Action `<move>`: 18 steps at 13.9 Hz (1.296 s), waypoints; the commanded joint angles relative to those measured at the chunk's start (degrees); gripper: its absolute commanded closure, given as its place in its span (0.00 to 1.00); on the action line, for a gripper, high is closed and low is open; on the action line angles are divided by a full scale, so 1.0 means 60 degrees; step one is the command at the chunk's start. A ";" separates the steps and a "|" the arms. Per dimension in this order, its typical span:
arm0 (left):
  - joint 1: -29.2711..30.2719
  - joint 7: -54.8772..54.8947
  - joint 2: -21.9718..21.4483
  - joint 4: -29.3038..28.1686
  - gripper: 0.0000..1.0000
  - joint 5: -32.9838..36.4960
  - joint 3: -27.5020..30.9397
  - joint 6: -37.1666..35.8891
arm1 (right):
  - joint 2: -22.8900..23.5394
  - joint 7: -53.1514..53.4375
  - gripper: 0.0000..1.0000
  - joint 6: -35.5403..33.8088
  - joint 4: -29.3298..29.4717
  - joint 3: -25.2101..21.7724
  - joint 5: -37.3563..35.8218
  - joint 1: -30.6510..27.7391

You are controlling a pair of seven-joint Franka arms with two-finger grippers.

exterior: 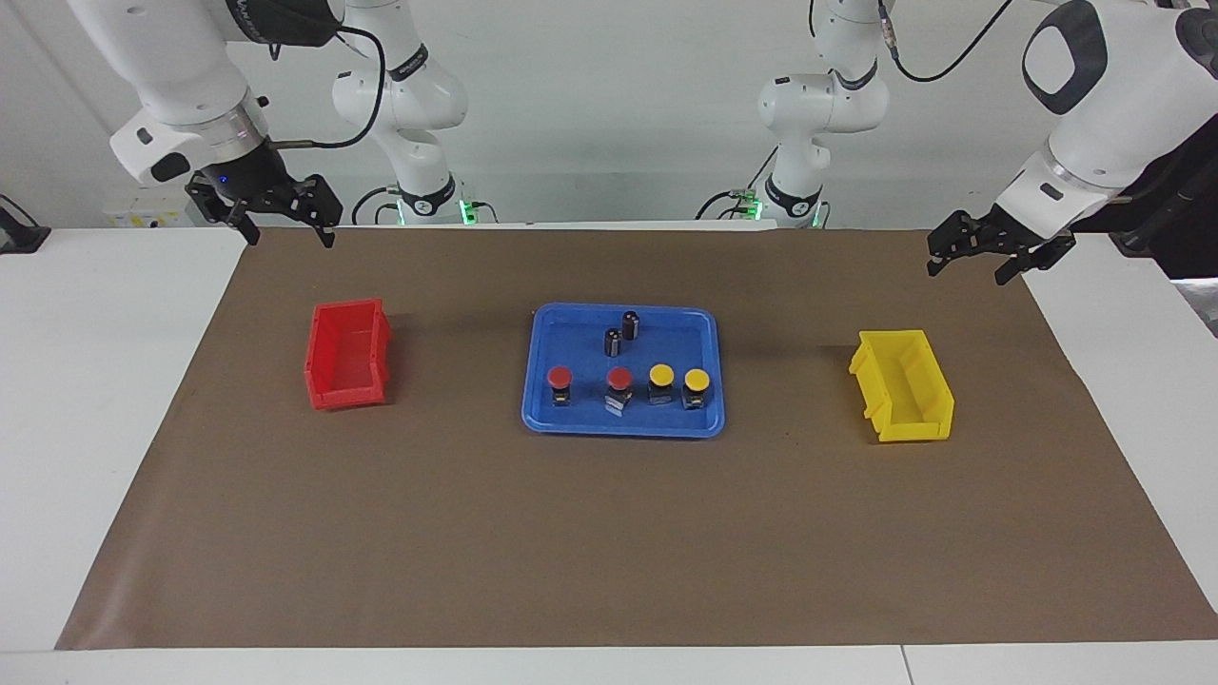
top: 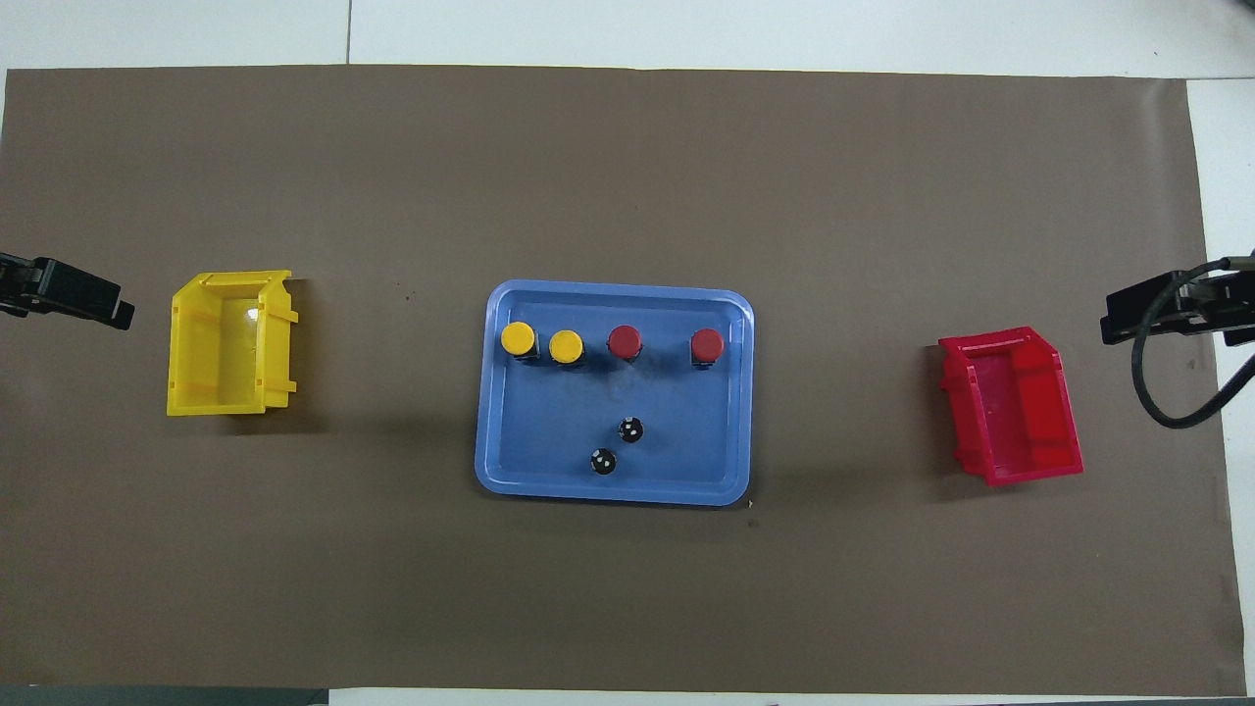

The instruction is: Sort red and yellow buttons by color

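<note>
Two pincers wait raised at worktop ends: left pincer (exterior: 999, 255) past yellow bin (exterior: 902, 384), right pincer (exterior: 276, 211) near red bin (exterior: 348, 354); both spread, empty. Dark cylinders (exterior: 620, 335) nearer robots on blue tray (exterior: 623, 423). Farther: yellow buttons (exterior: 678, 384), red buttons (exterior: 590, 386), one row. Advice: take end button first, descend vertically, avoid neighbour.

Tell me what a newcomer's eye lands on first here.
The blue tray at mid-table, holding a row of two red buttons and two yellow buttons, with two dark cylinders nearer the robots. A red bin sits toward the right arm's end, a yellow bin toward the left arm's. Both arms wait raised.
</note>
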 commanded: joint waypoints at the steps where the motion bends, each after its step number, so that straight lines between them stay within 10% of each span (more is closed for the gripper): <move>1: 0.0057 0.0017 -0.0235 -0.0244 0.00 0.0223 -0.0046 -0.0040 | -0.0145 -0.0218 0.00 -0.0004 -0.0169 0.0043 0.0128 -0.0110; 18: 0.0057 -0.0012 -0.0235 -0.0244 0.00 0.0223 -0.0046 -0.0084 | -0.0102 0.0071 0.00 0.0947 -0.0403 0.0466 0.0244 0.0356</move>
